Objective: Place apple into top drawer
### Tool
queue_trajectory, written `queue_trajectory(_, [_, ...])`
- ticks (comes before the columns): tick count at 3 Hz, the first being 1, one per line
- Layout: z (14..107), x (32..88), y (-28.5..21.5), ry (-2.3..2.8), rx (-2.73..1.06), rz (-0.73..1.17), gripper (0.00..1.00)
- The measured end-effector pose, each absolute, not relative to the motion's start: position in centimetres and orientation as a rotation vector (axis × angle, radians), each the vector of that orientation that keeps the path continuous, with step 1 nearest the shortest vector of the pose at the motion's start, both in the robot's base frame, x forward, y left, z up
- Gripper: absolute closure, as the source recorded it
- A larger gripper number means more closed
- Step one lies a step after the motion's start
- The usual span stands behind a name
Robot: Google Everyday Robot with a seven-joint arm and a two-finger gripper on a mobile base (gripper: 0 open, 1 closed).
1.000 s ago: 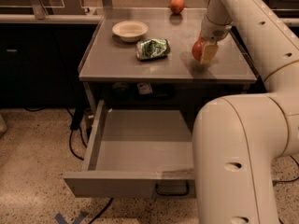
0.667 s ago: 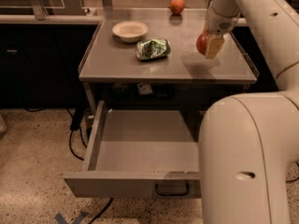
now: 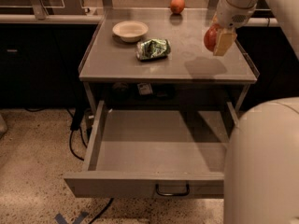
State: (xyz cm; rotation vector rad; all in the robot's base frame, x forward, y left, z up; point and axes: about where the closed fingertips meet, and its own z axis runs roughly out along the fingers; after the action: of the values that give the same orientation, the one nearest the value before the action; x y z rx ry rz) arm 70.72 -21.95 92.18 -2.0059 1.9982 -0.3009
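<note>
The red apple (image 3: 210, 38) is held in my gripper (image 3: 217, 40), lifted above the right side of the grey table top (image 3: 140, 64). The gripper is shut on the apple, and one pale finger (image 3: 224, 41) covers its right side. The top drawer (image 3: 159, 148) stands pulled open below the table's front edge. Its grey inside is bare, and its front panel carries a small dark wire handle (image 3: 172, 190). The apple is higher than the drawer and behind it, toward its right end.
A smaller orange fruit (image 3: 177, 5) sits at the table's back edge. A pale bowl (image 3: 130, 31) and a crumpled green can (image 3: 153, 48) lie on the left and middle of the table. My arm's large white body (image 3: 261, 162) fills the lower right. Cables (image 3: 77, 139) trail on the floor at left.
My gripper has lifted the apple off the table top and raised it. The apple's shadow now lies apart from it on the table.
</note>
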Motion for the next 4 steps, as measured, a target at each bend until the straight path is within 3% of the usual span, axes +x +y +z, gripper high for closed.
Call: queue_trajectory(4, [86.2, 61.8, -18.1, 1.937, -2.069, -0.177, 1.0])
